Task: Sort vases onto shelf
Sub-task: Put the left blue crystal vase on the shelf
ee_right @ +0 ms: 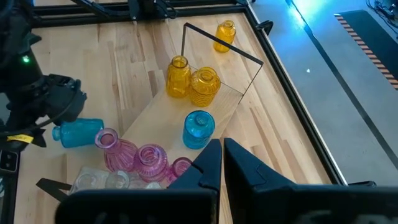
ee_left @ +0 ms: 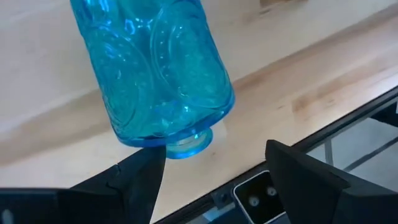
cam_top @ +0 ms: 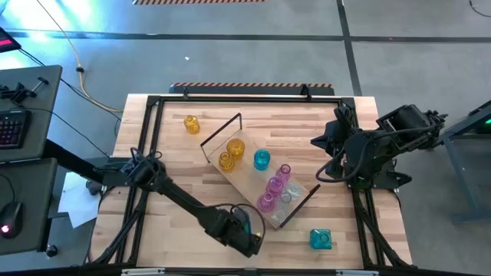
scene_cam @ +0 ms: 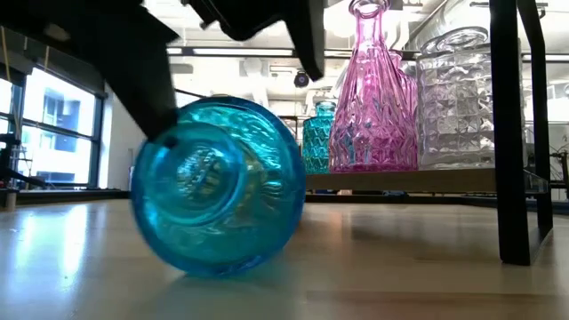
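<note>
Teal vase [ee_left: 155, 74] lies sideways on counter [ee_left: 298, 81], lower centre; we see left end effector [ee_left: 214, 177] spread wide at its neck, right end effector [ee_right: 222, 163] pinched closed, empty.

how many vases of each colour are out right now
amber vases: 3
teal vases: 3
pink vases: 3
clear vases: 3, hard to separate
total: 12
</note>
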Robot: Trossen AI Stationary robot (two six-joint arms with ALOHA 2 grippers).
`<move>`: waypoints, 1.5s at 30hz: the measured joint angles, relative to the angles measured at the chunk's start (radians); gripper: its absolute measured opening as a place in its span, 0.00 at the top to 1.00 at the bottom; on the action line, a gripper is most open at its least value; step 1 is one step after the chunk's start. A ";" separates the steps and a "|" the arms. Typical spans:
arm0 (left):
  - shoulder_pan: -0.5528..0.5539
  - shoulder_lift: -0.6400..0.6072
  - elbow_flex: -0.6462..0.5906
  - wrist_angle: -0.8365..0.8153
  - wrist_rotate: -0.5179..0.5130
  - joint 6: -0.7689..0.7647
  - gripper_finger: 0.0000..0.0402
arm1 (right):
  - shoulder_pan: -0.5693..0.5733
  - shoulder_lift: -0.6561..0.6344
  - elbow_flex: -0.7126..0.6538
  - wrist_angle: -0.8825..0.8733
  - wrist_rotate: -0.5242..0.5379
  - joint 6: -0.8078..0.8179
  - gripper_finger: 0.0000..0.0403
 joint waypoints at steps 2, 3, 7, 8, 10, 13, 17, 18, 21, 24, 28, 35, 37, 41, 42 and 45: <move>0.009 0.000 0.000 -0.001 0.014 0.009 0.34 | 0.000 0.000 0.000 0.000 0.000 0.000 1.00; 0.011 0.004 0.001 0.000 0.017 0.010 0.34 | 0.000 0.000 0.000 0.000 0.000 0.000 1.00; 0.015 0.026 0.001 0.005 0.055 0.018 0.34 | 0.000 0.000 0.000 0.000 -0.001 0.000 1.00; 0.015 0.034 0.001 0.012 0.067 0.018 0.34 | 0.000 0.000 0.000 0.000 -0.001 0.000 1.00; 0.015 0.048 0.001 0.015 0.075 0.020 0.34 | 0.000 0.000 0.000 0.000 -0.001 0.000 1.00; 0.016 0.053 0.000 0.015 0.064 0.017 0.34 | 0.000 0.000 0.000 0.000 -0.001 0.000 1.00; 0.024 0.057 0.000 0.015 0.035 0.006 0.34 | 0.000 0.000 0.000 0.000 -0.001 0.000 1.00; 0.027 0.058 0.000 0.015 0.035 0.004 0.34 | 0.000 0.000 0.000 0.000 -0.001 0.000 1.00; 0.036 0.068 0.001 0.015 0.039 0.002 0.34 | 0.000 0.000 0.000 0.000 -0.013 0.000 1.00; 0.043 0.079 0.000 0.025 0.041 0.001 0.34 | 0.000 0.000 0.000 0.000 -0.024 0.000 1.00; 0.042 0.085 0.001 0.025 0.047 0.001 0.34 | 0.000 0.000 0.000 0.000 -0.024 0.000 1.00; 0.042 0.099 0.001 0.019 0.052 -0.005 0.37 | 0.000 0.000 0.000 0.000 -0.024 0.000 1.00; 0.041 0.103 0.000 0.014 0.050 -0.005 0.41 | 0.000 0.000 0.000 0.000 -0.024 0.000 1.00; 0.041 0.100 0.000 0.018 0.031 0.004 0.51 | 0.000 0.000 0.000 0.000 -0.024 0.000 1.00; 0.041 0.100 0.000 0.017 0.030 0.010 0.53 | 0.000 0.000 0.000 0.000 -0.024 0.000 1.00; 0.041 0.100 0.000 0.019 0.028 0.012 0.62 | 0.000 0.000 0.000 0.000 -0.024 0.008 1.00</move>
